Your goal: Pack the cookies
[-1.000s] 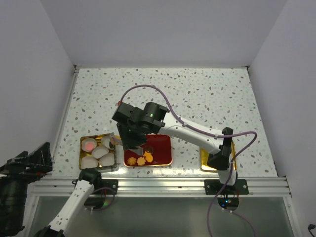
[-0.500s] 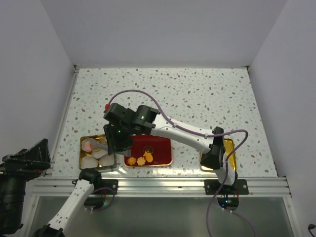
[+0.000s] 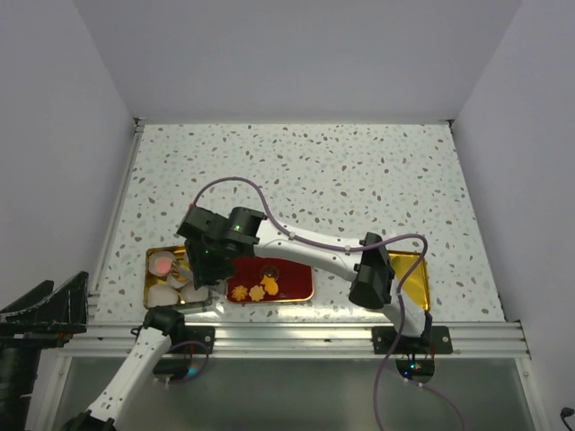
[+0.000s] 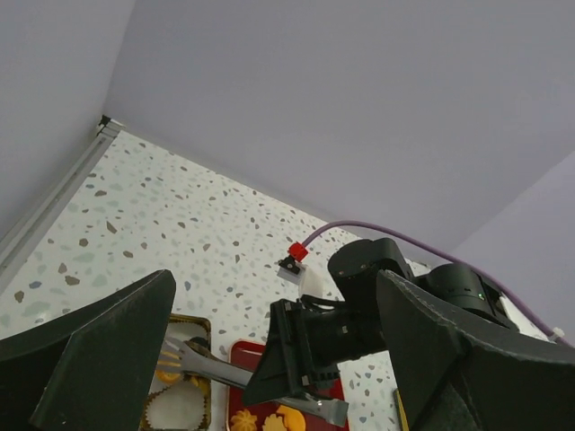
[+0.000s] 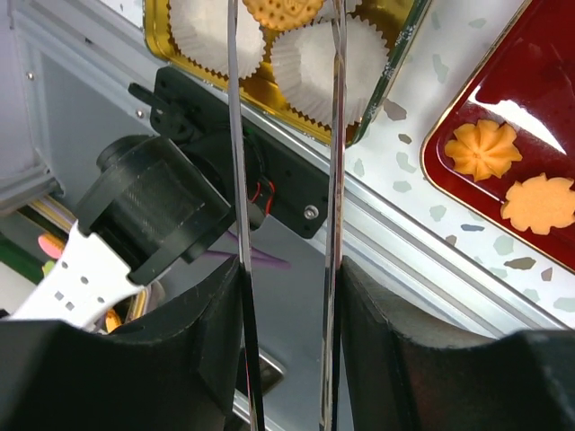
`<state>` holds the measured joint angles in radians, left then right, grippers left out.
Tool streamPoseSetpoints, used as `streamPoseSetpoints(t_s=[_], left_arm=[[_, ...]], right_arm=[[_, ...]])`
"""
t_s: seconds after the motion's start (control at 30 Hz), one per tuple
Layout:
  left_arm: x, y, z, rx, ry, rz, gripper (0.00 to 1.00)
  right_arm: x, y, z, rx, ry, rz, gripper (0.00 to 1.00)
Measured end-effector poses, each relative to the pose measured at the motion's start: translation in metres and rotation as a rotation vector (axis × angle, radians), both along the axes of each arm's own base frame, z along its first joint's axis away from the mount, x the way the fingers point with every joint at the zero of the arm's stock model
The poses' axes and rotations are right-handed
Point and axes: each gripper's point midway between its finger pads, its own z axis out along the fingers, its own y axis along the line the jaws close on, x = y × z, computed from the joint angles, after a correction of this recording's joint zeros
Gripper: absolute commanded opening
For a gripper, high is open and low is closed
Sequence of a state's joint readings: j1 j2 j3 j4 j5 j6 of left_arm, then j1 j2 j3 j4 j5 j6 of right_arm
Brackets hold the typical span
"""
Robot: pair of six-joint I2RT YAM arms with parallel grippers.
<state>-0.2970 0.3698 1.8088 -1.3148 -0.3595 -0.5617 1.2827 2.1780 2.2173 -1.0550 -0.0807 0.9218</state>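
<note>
A round yellow-orange cookie (image 5: 289,9) sits at the top edge of the right wrist view, between the two thin metal blades of the right tool (image 5: 285,25). The blades stand apart, with a sliver of space on either side of the cookie, so they do not look clamped on it. Whether the cookie rests in a cup below cannot be told. Under and beside it are white paper cups (image 5: 319,63), crowded inside a gold tray (image 5: 398,49).

From above, a pink cookie (image 3: 160,265) lies in one cup at the far left corner of that gold tray. Three orange-brown cookies, two of them flower-shaped, lie close together at the near left of a red tray (image 3: 295,269), which stands just right of the gold one. Two of them show in the right wrist view.

Both trays sit on the speckled tabletop (image 3: 359,171), close to the aluminium rail (image 3: 296,337) at its near edge. The right arm stretches from its base across the red tray, and its tool hangs over the gold tray. Beside that base a second gold piece (image 3: 413,274) lies on the tabletop, partly hidden by the arm.

The left tool (image 4: 276,278) is off the tabletop at the near left. Its two dark fingers (image 4: 108,359) are spread wide with nothing between them, and it looks over at the right arm and the trays.
</note>
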Motion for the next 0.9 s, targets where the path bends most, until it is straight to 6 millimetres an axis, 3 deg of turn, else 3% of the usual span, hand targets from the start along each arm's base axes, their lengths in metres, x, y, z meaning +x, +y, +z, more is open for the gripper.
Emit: streamPoseSetpoints(t_s=[0.4, 0.73, 0.9], left_arm=[[-0.017, -0.013, 0.006, -0.028, -0.055, -0.134, 1.00], [-0.023, -0.015, 0.012, -0.031, -0.081, -0.209, 1.00], [-0.021, -0.010, 0.011, -0.027, -0.079, -0.187, 1.00]], right_arm=[[-0.011, 0.023, -0.028, -0.025, -0.001, -0.077, 0.56], [-0.002, 0.028, -0.023, -0.003, -0.043, -0.152, 0.55], [-0.001, 0.025, -0.003, 0.029, -0.062, -0.154, 0.55]])
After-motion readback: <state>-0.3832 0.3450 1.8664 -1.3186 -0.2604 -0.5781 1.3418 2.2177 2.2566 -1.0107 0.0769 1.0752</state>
